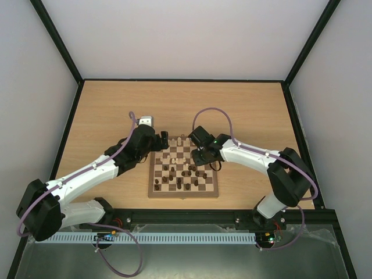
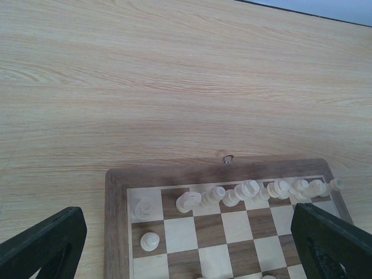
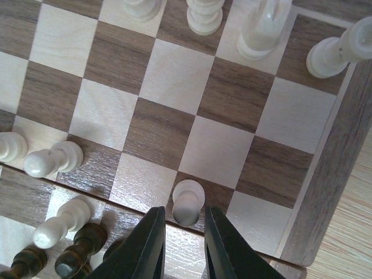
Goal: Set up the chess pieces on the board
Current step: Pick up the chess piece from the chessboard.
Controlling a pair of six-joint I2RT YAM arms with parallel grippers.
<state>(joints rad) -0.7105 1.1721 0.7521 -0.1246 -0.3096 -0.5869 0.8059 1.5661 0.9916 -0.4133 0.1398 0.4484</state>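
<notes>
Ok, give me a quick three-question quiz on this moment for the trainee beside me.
1. True or false: the left gripper holds a chess piece.
2. The pawn flanked by the right gripper is: A dark, B pale, C lying flat.
3. Which edge of the board carries the pale back row?
Key: 1 false, it is wide open and empty. 2 B. 3 The far edge.

Your right pincer [image 3: 183, 216] is black. Ahead of it, a cream pawn [image 3: 188, 200] on the board [image 3: 332, 192], checkered pale and dark brown with a mid-brown frame. To its left, dark brown pieces [image 3: 81, 253]; right, pale woodgrain table [image 3: 351, 256].
</notes>
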